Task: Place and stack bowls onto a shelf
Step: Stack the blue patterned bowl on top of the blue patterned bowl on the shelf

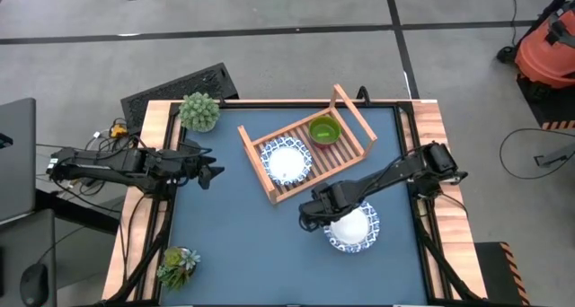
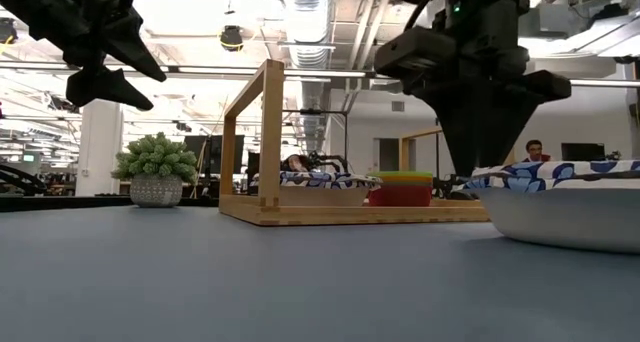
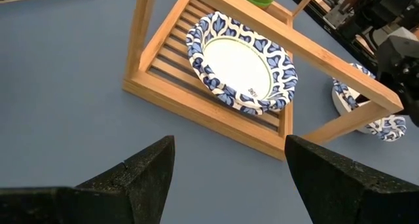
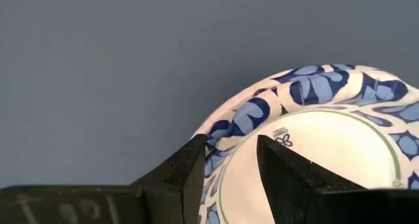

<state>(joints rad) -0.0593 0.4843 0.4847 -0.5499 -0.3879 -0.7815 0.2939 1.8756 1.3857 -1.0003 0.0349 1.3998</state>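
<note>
The right gripper [image 4: 226, 162] is down at the white bowl [image 1: 352, 228] that sits on the blue table [image 1: 234, 253], near the front and just off the shelf [image 1: 346, 159]; its two fingers [image 4: 190, 168] stand one on each side of the bowl's blue rim, one outside and one inside, with a narrow gap between them; I think it is not pinching yet, but it is hard to be sure.

To do this step well, I think the fingers need to close slowly on the rim, so the light bowl does not slide or tip; then the bowl should go straight up and stay flat.

The shelf already holds another white bowl [image 1: 286, 162] on its slats, and a green bowl [image 1: 324, 130] sits on a red bowl [image 2: 400, 195] beside it; the lifted bowl should go right over the white one and nest in it; it must clear the wooden rail [image 3: 314, 54] on the way.

The left gripper [image 3: 226, 175] waits over the left side of the table, wide open and holding nothing; a spiky plant [image 1: 199, 111] stands near it.
</note>
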